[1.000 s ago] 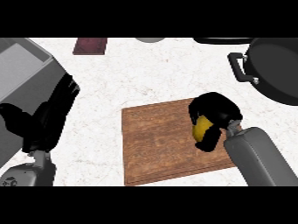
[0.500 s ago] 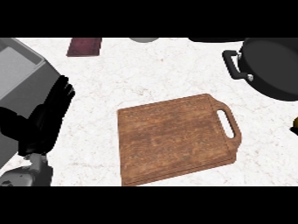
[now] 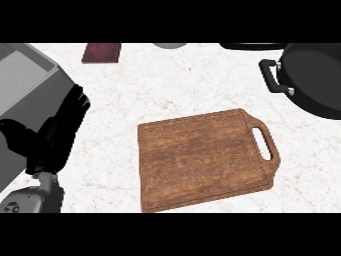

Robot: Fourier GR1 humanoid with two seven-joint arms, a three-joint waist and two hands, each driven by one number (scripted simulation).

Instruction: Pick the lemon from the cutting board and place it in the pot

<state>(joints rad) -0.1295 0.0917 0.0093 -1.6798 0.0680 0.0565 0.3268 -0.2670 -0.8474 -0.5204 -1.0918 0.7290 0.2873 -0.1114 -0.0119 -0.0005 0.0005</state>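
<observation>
The wooden cutting board (image 3: 202,160) lies bare in the middle of the counter, its handle slot toward the right. The black pot (image 3: 322,82) sits at the upper right, its inside dark and its side handle pointing left. No lemon shows anywhere in the head view. My left hand (image 3: 51,137) rests open at the left, fingers straight and pointing up. My right hand and forearm are out of the picture.
A grey appliance (image 3: 10,100) fills the left edge behind my left hand. A dark red rectangular object (image 3: 100,52) lies at the top, a grey round object (image 3: 171,45) next to it at the top edge. White marble counter (image 3: 173,90) surrounds the board.
My right hand, shut on the lemon over the board, swung right and left the picture with it. The view shifted so the board and pot sit further right.
</observation>
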